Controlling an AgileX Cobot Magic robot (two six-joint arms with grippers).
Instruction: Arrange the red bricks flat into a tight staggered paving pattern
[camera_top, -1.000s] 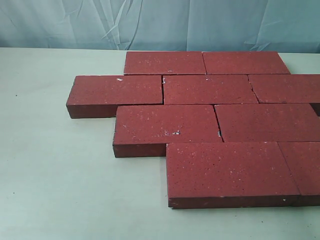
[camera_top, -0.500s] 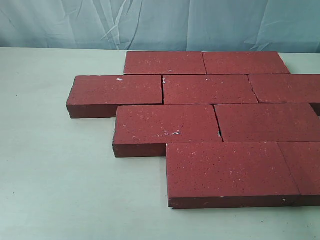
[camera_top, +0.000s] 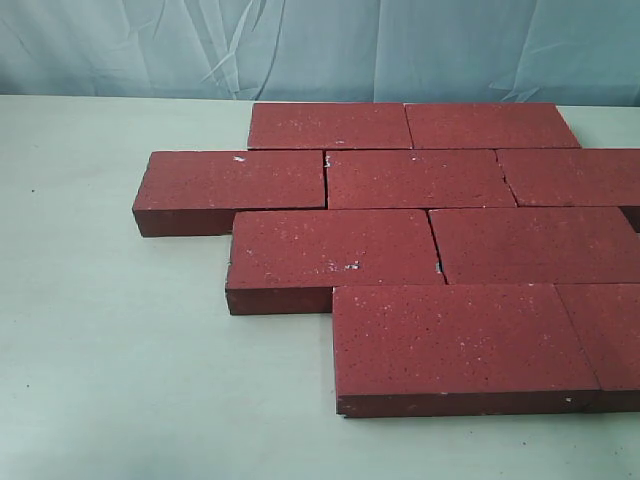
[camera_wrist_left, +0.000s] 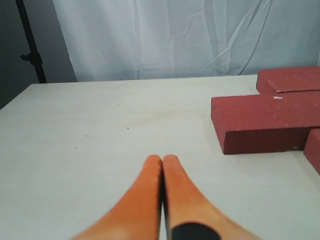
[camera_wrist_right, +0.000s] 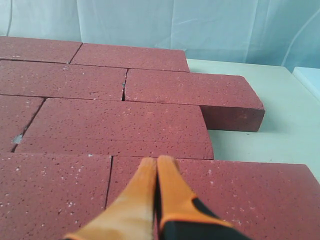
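The red bricks (camera_top: 420, 240) lie flat in four staggered rows on the pale table (camera_top: 100, 350), mostly edge to edge with hairline gaps at a few seams. Left gripper (camera_wrist_left: 162, 161) is pinched fully closed and empty over bare tabletop, with the nearest brick ahead of its tips and off to one side, nothing in between. Right gripper (camera_wrist_right: 157, 162) is closed too, holding nothing, over the bricks with a seam just beside its tips. A wrinkled curtain (camera_top: 300, 45) hangs beyond.
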